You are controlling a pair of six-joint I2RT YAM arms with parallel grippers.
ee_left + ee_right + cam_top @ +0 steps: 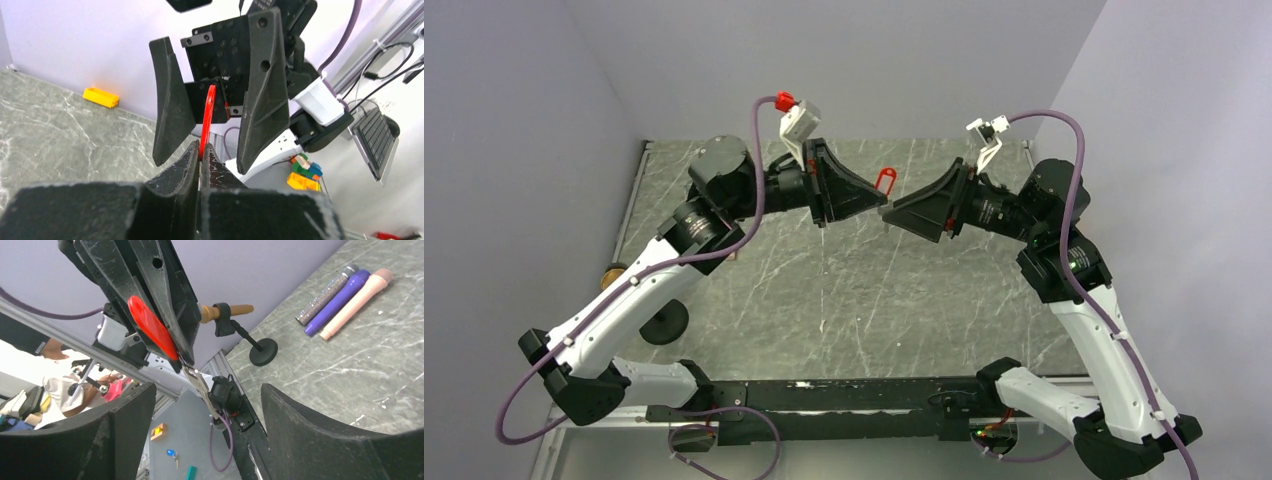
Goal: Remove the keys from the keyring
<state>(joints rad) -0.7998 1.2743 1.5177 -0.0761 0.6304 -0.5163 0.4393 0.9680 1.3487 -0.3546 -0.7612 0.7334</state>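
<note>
My left gripper (876, 197) is shut on the keyring's red oblong tag (885, 180) and holds it in the air above the middle of the table. In the left wrist view the tag (207, 117) stands edge-on out of my closed fingertips (201, 152). In the right wrist view the tag (150, 325) sits between the left fingers, and a silver key (200, 387) hangs below it. My right gripper (892, 212) faces the left one, open and empty. Its two fingers (170, 105) stand wide on either side of the tag. The key hangs in its gap (207, 390), touching neither finger.
Three pen-like sticks (345, 295) lie on the marble table (844, 290). A black round-based stand (262, 352) with a tan handle stands near the left edge (664, 322). A yellow-orange box (101, 97) lies against the right wall.
</note>
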